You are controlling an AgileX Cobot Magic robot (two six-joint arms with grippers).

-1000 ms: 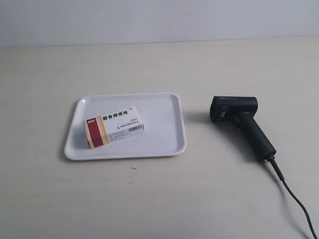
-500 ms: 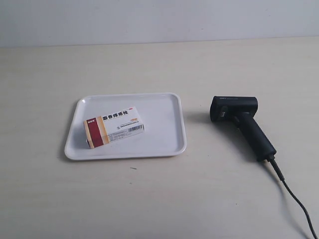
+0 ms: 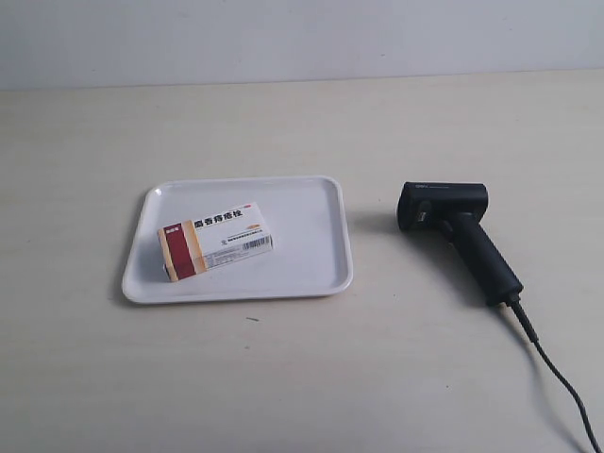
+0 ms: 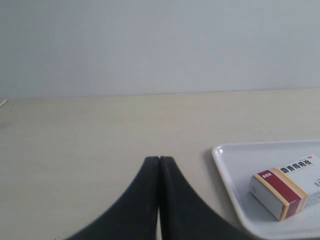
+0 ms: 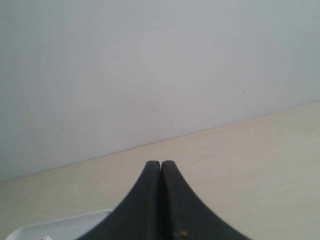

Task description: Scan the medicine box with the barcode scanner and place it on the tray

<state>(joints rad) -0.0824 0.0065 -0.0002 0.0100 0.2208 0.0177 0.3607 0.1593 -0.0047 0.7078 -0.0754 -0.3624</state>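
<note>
The medicine box [image 3: 215, 242], white with a dark red and orange end, lies flat inside the white tray [image 3: 311, 236] at its left half. It shows again in the left wrist view as the medicine box [image 4: 287, 186] in the tray [image 4: 225, 167]. The black barcode scanner [image 3: 458, 231] lies on the table to the tray's right, its cable [image 3: 557, 377] trailing toward the bottom right corner. My left gripper [image 4: 159, 159] is shut and empty, well above the table and away from the tray. My right gripper [image 5: 160, 163] is shut and empty; a tray corner [image 5: 60, 225] shows beside it. Neither arm appears in the exterior view.
The pale wooden table [image 3: 302, 377] meets a plain light wall [image 3: 302, 38] at the back. A tiny dark speck [image 3: 252, 319] lies just in front of the tray.
</note>
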